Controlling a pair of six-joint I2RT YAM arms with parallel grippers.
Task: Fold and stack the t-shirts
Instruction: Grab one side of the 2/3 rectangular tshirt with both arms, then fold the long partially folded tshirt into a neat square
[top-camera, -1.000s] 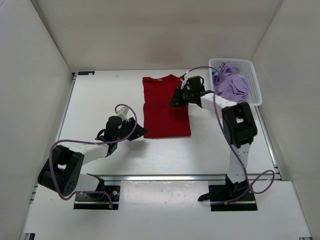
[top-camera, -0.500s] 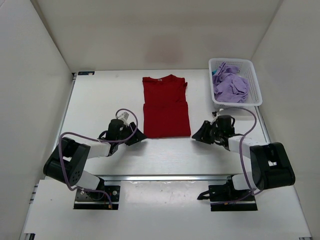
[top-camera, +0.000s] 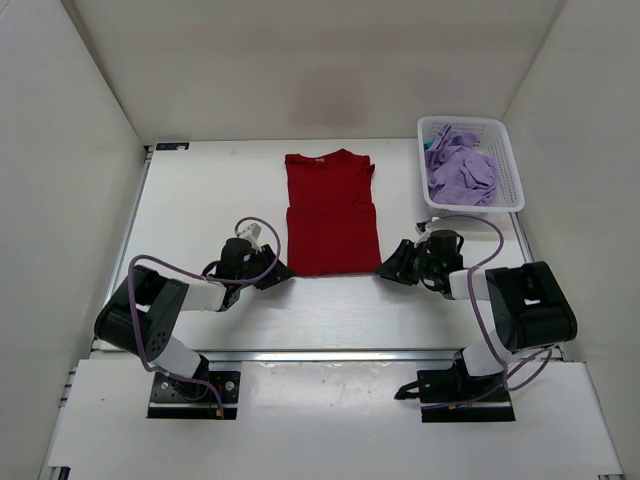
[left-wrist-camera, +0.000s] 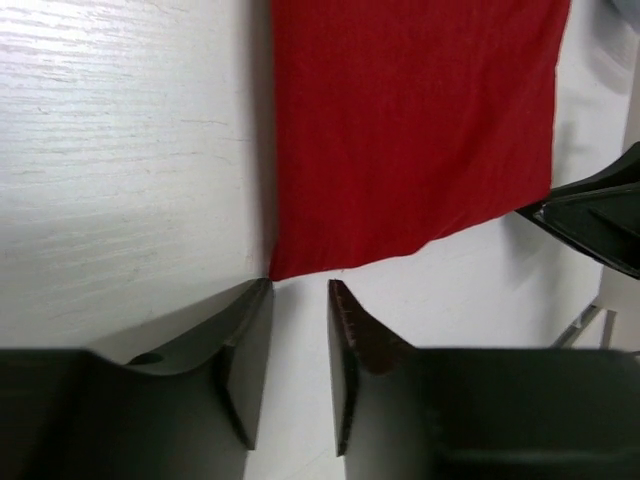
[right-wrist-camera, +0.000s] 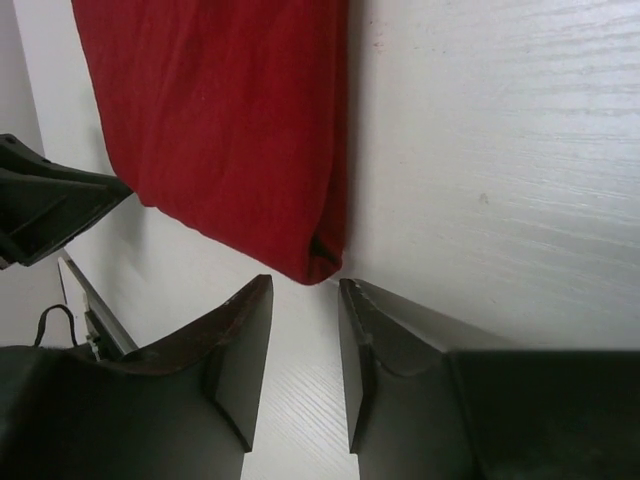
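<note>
Where two tools (top-camera: 283, 272) (top-camera: 386, 270) point, one red shirt (top-camera: 330, 215) lies.

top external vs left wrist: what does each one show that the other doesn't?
Only top external: the whole red t-shirt lying flat, collar at the far end, and the white mesh basket at far right holding the lavender t-shirt. Only left wrist: the left gripper is open, the red t-shirt's near-left corner just ahead of its fingertips, nothing between them. Both: the red t-shirt's near hem, the table, and the right gripper at the opposite near corner.
</note>
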